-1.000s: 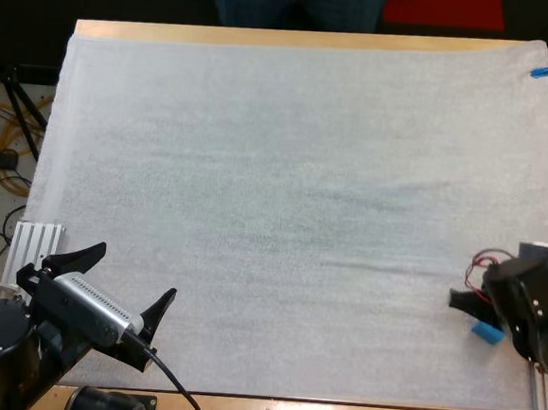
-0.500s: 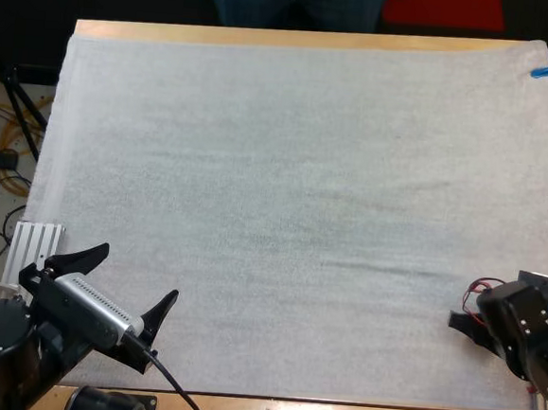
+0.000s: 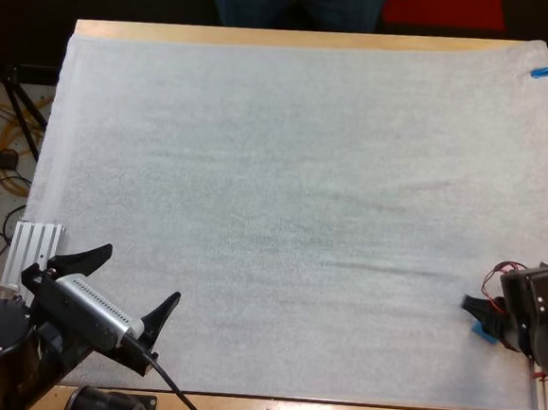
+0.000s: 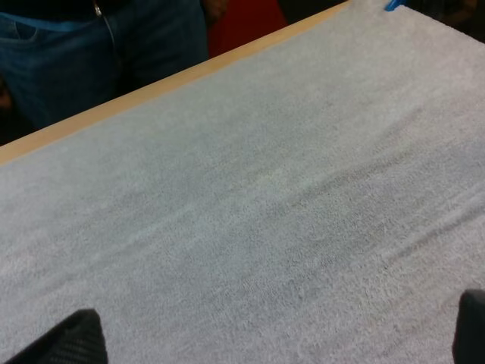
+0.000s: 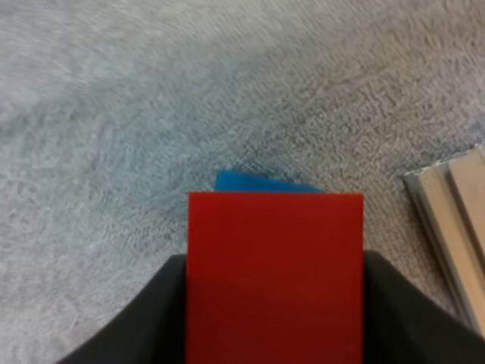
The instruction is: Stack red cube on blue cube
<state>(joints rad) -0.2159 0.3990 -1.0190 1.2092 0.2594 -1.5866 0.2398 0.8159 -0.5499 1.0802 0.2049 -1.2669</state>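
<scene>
The red cube [image 5: 274, 273] is clamped between the black fingers of my right gripper [image 5: 274, 322], which press on its two sides. Just beyond and beneath it, a sliver of the blue cube [image 5: 250, 183] shows on the white mat. From above, my right gripper [image 3: 479, 311] sits at the mat's right edge, with a bit of the blue cube [image 3: 481, 329] peeking out under it; the arm hides the red cube there. At the lower left corner my left gripper [image 3: 135, 280] is open over bare mat, fingers wide apart [image 4: 273, 334].
A person in jeans [image 3: 290, 2] stands at the table's far side. A ribbed metal rail [image 3: 33, 248] lies off the mat's left edge, and another rail [image 5: 455, 220] lies close to the right of the cubes.
My right arm has shifted rightward and toward the near edge. The blue cube, hidden half a second ago, shows again as a sliver under the gripper. The left arm has barely moved.
</scene>
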